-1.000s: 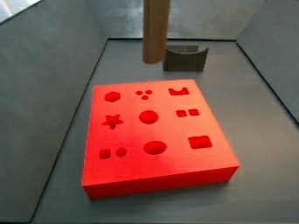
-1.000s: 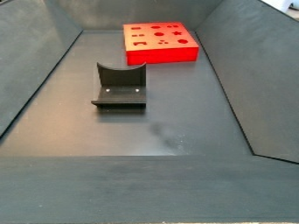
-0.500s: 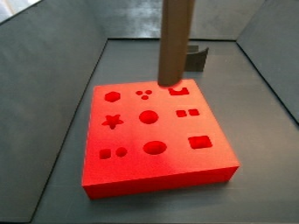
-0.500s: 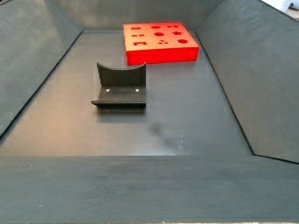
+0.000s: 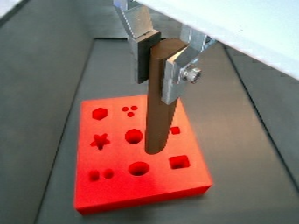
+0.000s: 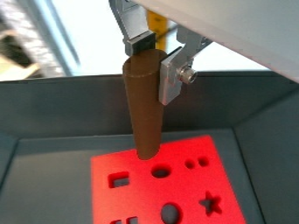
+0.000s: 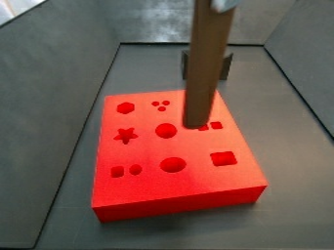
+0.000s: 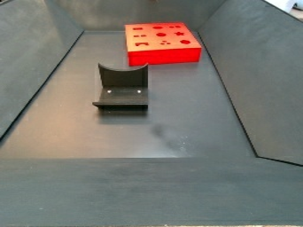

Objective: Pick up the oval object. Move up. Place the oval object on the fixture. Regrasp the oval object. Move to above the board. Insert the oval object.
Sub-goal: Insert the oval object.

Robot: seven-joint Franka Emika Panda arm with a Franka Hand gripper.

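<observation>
Wrist views – gripper (image 5: 162,54) (clamped) on oval object (image 5: 159,109)

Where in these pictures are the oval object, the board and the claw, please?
oval object (image 6: 143,109), a wrist view, mid-shaft.
board (image 7: 202,178), a side view, bare top face.
claw (image 5: 162,54), a wrist view, between the fingertips clamping the peg.

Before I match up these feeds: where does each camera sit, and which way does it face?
Wrist views: ride above the gripper, looking down the oval object at the board; silver fingers show.
Side view: above the board, peg in front; only a bit of gripper visible.
Side view: looks along the floor past the fixture to the board; no robot shows.
All share the board.
</observation>
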